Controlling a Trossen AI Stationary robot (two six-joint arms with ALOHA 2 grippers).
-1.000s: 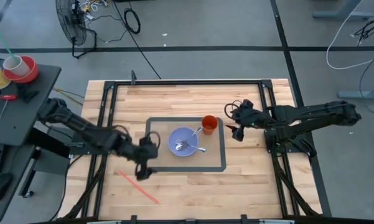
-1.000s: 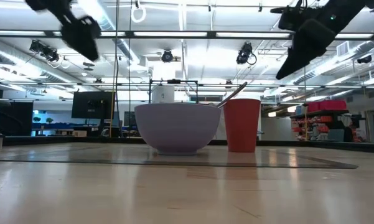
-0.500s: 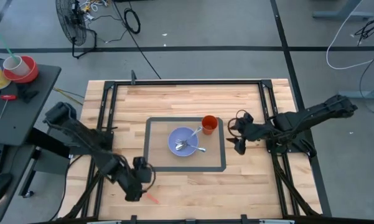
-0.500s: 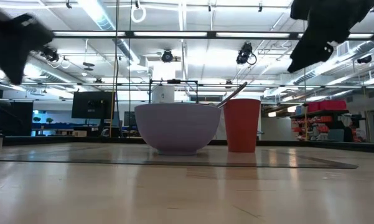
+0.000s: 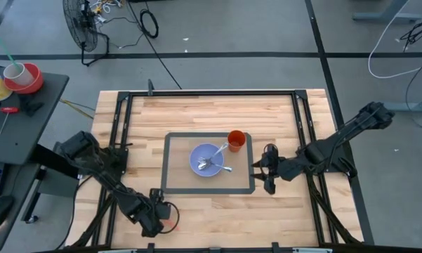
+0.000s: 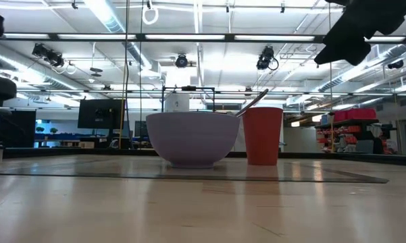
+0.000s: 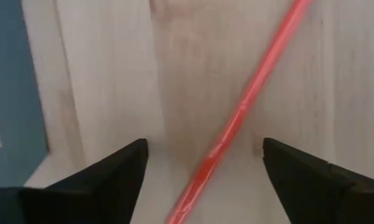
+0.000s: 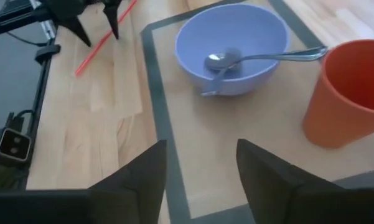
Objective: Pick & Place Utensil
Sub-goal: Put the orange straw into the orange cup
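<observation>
Two fingers of the left gripper (image 7: 202,174) now stand apart astride the red straw (image 7: 236,118), at seven o'clock from the bowl (image 5: 209,159); it has dropped, ready to pinch. The right gripper (image 8: 199,168), fingers apart, waits beside the mat (image 5: 172,140).

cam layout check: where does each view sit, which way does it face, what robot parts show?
High: overhead, straight down; both arms, left hand, right hand.
Low: table height, level across; bowl, cup, arm parts at the upper corners.
Left wrist: down at straw between its open fingers.
Right wrist: toward bowl, cup, far left hand.
Shared: high and right wrist show bowl, cup, straw.
</observation>
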